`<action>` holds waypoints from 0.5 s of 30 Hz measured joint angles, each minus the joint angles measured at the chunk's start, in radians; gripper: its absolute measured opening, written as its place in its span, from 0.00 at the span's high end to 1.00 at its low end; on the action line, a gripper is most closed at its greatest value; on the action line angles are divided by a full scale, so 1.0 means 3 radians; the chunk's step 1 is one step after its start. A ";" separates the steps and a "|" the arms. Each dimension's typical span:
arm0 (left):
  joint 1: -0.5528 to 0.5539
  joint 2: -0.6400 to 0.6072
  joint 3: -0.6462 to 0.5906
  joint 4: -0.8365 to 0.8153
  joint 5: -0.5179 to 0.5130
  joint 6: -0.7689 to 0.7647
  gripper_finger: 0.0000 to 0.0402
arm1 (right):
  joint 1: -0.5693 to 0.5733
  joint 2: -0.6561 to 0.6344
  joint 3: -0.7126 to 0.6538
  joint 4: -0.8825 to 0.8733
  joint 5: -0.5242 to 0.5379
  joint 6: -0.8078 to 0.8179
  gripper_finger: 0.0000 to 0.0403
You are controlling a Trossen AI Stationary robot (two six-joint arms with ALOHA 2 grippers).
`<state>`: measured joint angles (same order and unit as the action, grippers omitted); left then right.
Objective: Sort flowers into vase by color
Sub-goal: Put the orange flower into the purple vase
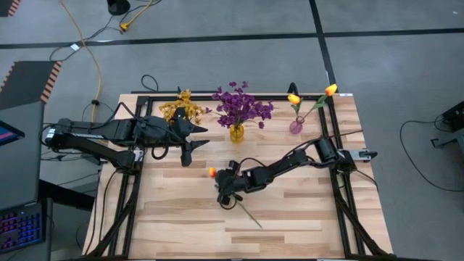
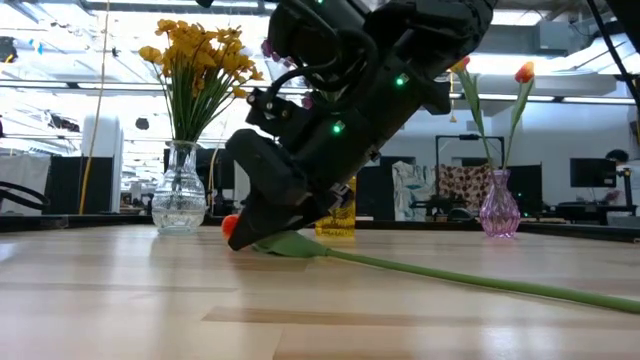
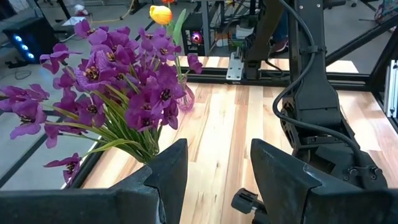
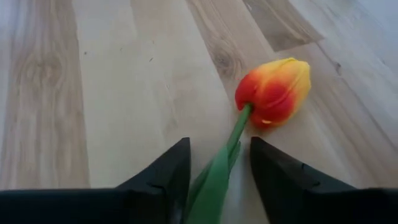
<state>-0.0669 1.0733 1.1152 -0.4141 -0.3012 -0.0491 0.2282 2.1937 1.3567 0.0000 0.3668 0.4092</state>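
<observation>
An orange-yellow tulip [image 4: 277, 90] lies flat on the wooden table [image 1: 304, 217], its bloom [image 1: 212, 172] toward the left and its green stem [image 2: 450, 275] running to the near right. My right gripper [image 4: 219, 162] slants down over it just behind the bloom. It is open, with one finger on each side of the stem and leaf. My left gripper [image 1: 197, 138] hangs open above the table's far left, next to the purple flowers [image 3: 118, 81].
Three vases stand along the far edge. A clear one holds yellow flowers [image 2: 195, 60], a yellow one holds purple flowers [image 1: 237, 109], and a pink one [image 2: 498, 205] holds two tulips. A black frame [image 1: 341, 196] runs along the table's sides. Bare wood lies toward the near edge.
</observation>
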 joint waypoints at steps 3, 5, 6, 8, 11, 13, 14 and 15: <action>0.0000 0.0000 0.0000 0.0000 0.0000 0.0000 0.59 | -0.0003 0.0000 0.0001 -0.0021 0.0004 0.0006 0.62; 0.0000 0.0000 0.0000 0.0001 0.0000 0.0000 0.59 | -0.0002 0.0000 0.0001 -0.0028 0.0004 0.0006 0.70; 0.0000 0.0000 0.0000 0.0001 -0.0001 0.0000 0.59 | -0.0002 0.0000 0.0001 -0.0034 0.0004 0.0006 0.74; 0.0000 0.0000 0.0000 0.0003 0.0000 0.0000 0.59 | -0.0002 -0.0013 0.0000 -0.0064 0.0004 0.0006 0.82; 0.0000 -0.0017 0.0000 0.0001 0.0007 0.0000 0.59 | 0.0003 -0.0061 -0.0004 -0.0136 0.0003 0.0005 0.92; 0.0000 -0.0034 0.0000 0.0004 0.0019 0.0000 0.59 | 0.0013 -0.0127 -0.0009 -0.0244 -0.0005 0.0000 0.92; 0.0000 -0.0037 0.0000 0.0007 0.0020 0.0002 0.59 | 0.0020 -0.0167 -0.0019 -0.0307 -0.0004 -0.0005 0.92; 0.0000 -0.0052 0.0000 0.0003 0.0021 0.0015 0.59 | 0.0019 -0.0211 -0.0020 -0.0363 -0.0007 -0.0006 0.92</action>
<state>-0.0669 1.0577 1.1152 -0.4133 -0.2948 -0.0445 0.2340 2.1303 1.3506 -0.1087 0.3647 0.4073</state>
